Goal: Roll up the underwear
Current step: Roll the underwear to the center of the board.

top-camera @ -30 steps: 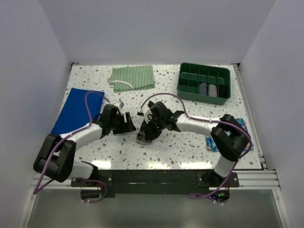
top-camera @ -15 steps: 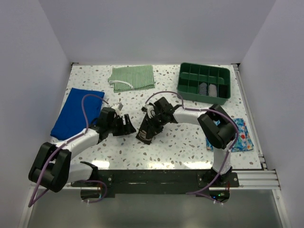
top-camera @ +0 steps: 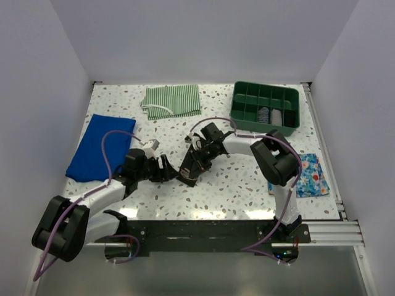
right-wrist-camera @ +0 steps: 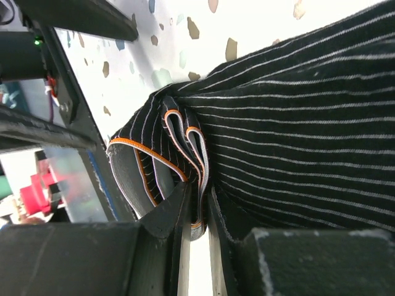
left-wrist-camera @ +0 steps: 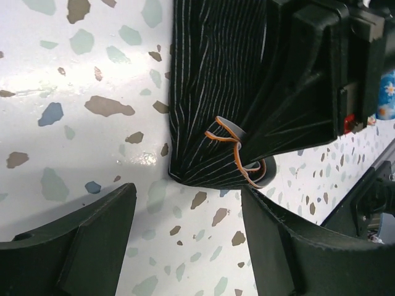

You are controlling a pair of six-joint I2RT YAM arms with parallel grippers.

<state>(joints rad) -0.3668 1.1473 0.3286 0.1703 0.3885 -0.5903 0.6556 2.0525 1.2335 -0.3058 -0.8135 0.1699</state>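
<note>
Near the middle of the speckled table (top-camera: pixel 247 185), the underwear (top-camera: pixel 187 174) is seen as a small dark bundle. It is bunched up, not laid flat. Up close, it is black with thin white lines, and its grey band has an orange edge.

The right gripper (top-camera: pixel 191 166) is closed on the underwear. In the right wrist view, folds of the band are pinched tight between its two fingers (right-wrist-camera: pixel 162 217), and the rest of the cloth (right-wrist-camera: pixel 296 142) is spread out past them.

The left gripper (top-camera: pixel 171 171) is held just beside the bundle, on its left. Its jaws are wide open and nothing is held in them. In the left wrist view, its two fingers (left-wrist-camera: pixel 80 240) are seen low at the bottom, and the end of the underwear (left-wrist-camera: pixel 210 92) is just past them, with a bit of bare table in between. The black body of the right gripper (left-wrist-camera: pixel 308 80) is pressed against the far side of the cloth.

A green-and-white striped cloth (top-camera: pixel 171 100) is laid at the back of the table. A blue cloth (top-camera: pixel 99 147) is laid at the left. A green tray (top-camera: pixel 265 126) is set at the back right, with small rolled things (top-camera: pixel 270 116) in two of its boxes. A flower-print cloth (top-camera: pixel 308 176) is laid at the right edge.
</note>
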